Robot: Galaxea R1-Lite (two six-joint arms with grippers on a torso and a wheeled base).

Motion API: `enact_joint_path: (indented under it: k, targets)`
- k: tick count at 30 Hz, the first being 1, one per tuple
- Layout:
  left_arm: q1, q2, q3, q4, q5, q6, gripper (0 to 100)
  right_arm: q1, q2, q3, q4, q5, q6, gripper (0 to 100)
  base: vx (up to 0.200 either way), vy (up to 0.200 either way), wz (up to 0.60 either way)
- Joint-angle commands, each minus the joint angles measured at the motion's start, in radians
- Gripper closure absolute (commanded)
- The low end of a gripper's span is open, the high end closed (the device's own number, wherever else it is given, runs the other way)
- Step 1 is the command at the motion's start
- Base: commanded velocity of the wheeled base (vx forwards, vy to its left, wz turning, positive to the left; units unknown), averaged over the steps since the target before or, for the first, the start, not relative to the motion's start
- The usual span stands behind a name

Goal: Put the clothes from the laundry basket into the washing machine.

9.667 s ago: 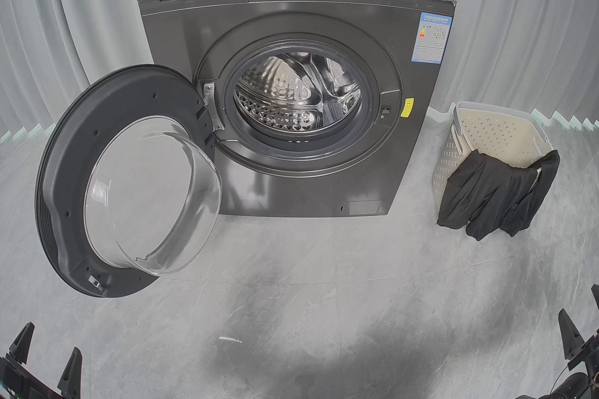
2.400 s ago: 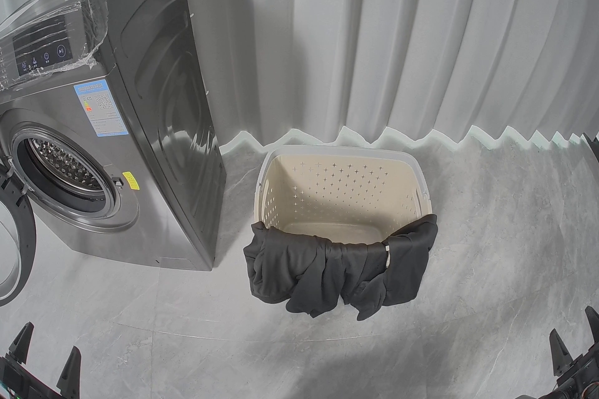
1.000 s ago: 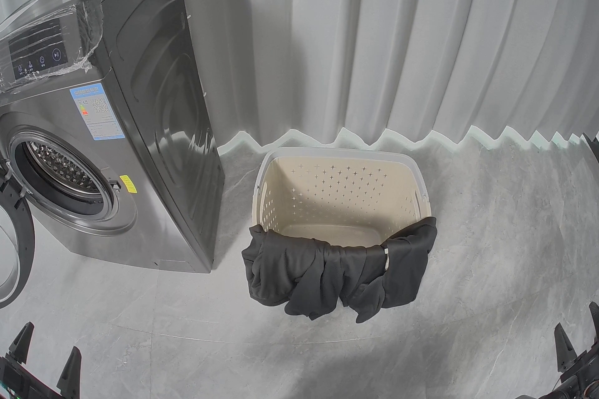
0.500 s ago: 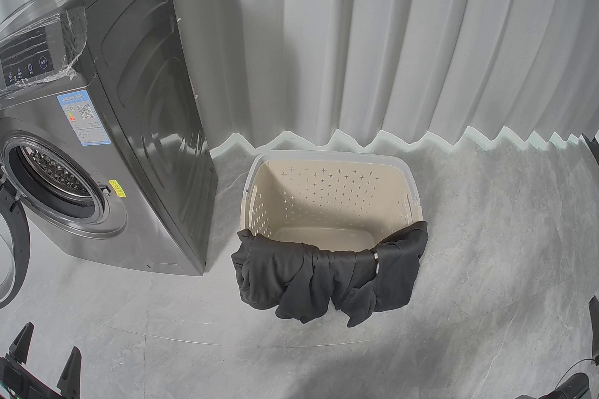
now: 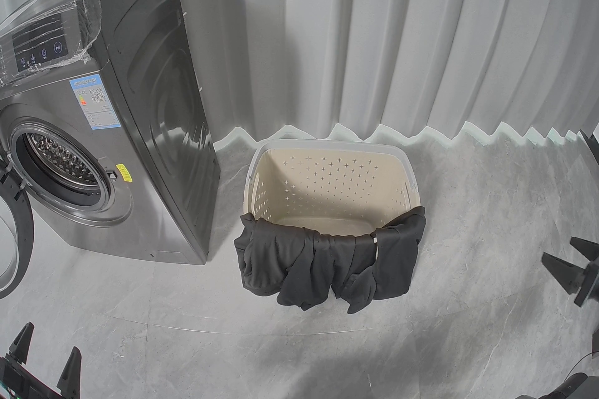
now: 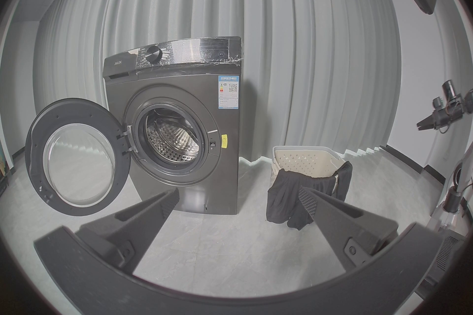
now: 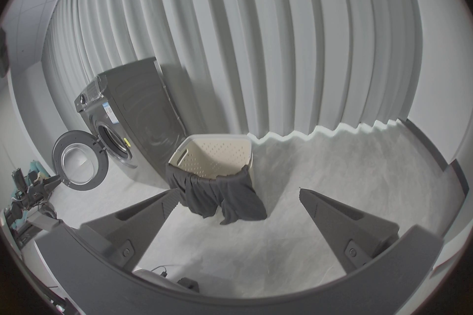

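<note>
The washing machine (image 5: 156,126) before me is dark metallic grey, with a blue-and-white sticker (image 5: 95,101) and a small yellow sticker (image 5: 124,173). Its drum (image 5: 59,160) is silvery and dotted with holes. The laundry basket (image 5: 331,194) is cream with a white rim and star-patterned perforations. The clothes (image 5: 299,266) are charcoal. The floor (image 5: 468,294) is pale grey, marbled, and the curtain (image 5: 387,20) is white. The jaws of my left gripper (image 5: 48,350) and right gripper (image 5: 564,257) are black.

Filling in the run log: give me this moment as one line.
washer door open | clothes draped over basket near rim | left gripper open, empty | right gripper open, empty
</note>
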Motion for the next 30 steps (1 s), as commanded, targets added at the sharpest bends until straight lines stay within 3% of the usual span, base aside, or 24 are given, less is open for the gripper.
enact_joint_path:
  k: [1,7,16,26,30]
  targets:
    - [0.0,-0.016,0.016,0.0,0.0,-0.001,0,0.08,0.542,-0.025,-0.258,0.031,0.014,0,0.0,0.0,0.0]
    - [0.0,-0.016,0.016,0.0,0.0,-0.001,0,0.1,0.723,-0.04,-0.356,0.029,0.017,0,0.0,0.0,0.0]
    - [0.0,-0.016,0.016,0.0,0.0,-0.001,0,0.135,0.943,-0.085,-0.508,-0.008,0.021,0,0.0,0.0,0.0]
    - [0.0,-0.016,0.016,0.0,0.0,-0.002,0,0.157,1.015,-0.098,-0.52,-0.008,0.033,0,0.06,0.0,0.0]
    - [0.0,-0.016,0.016,0.0,0.0,-0.002,0,0.157,1.066,-0.124,-0.522,-0.035,0.034,0,0.0,0.0,0.0]
